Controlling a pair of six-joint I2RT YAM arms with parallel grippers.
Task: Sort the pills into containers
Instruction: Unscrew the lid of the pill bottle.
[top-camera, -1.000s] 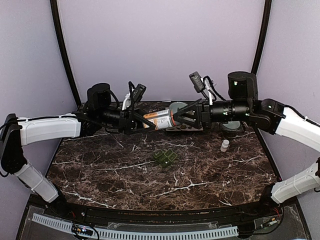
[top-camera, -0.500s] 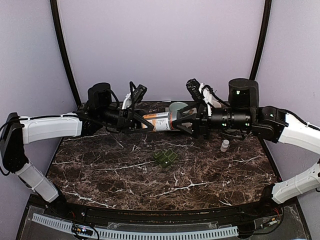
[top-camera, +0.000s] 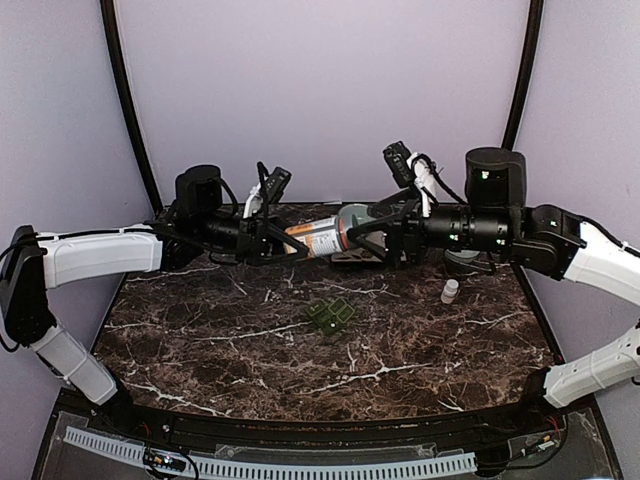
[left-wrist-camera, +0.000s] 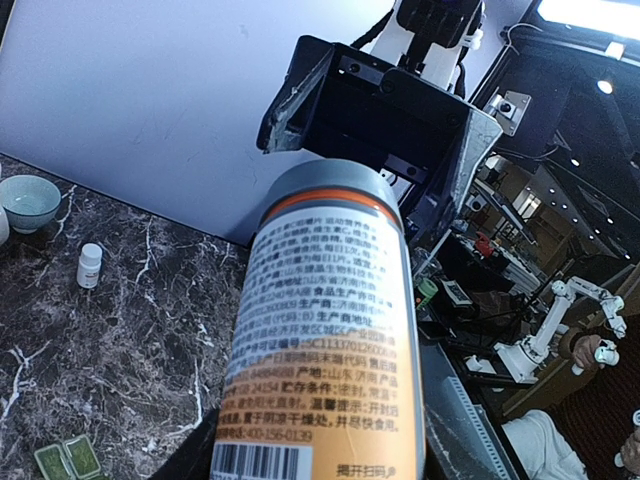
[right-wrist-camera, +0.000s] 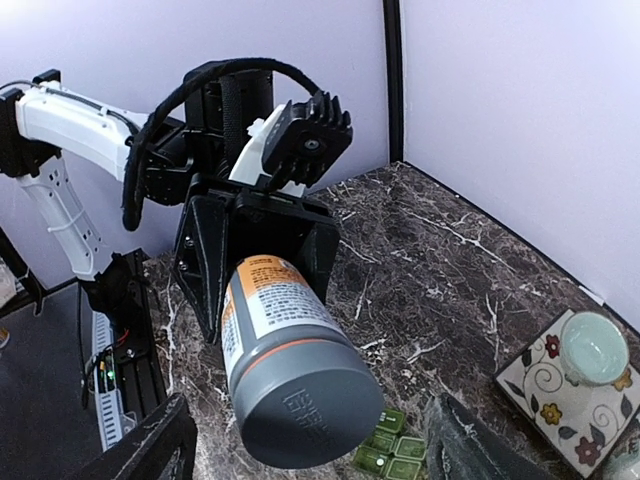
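Left hand (top-camera: 292, 244) grasps the pill bottle (top-camera: 318, 239); right hand (top-camera: 352, 241) spread open around its cap (right-wrist-camera: 312, 412).

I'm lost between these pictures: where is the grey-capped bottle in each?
Top view: the bottle lies sideways in mid-air, centre, above the far part of the table.
Left wrist: lower middle, cap pointing away.
Right wrist: lower middle, cap facing the camera.
Shared landmark: the green pill box on the table; bottom left for the left wrist, just below the cap for the right wrist.
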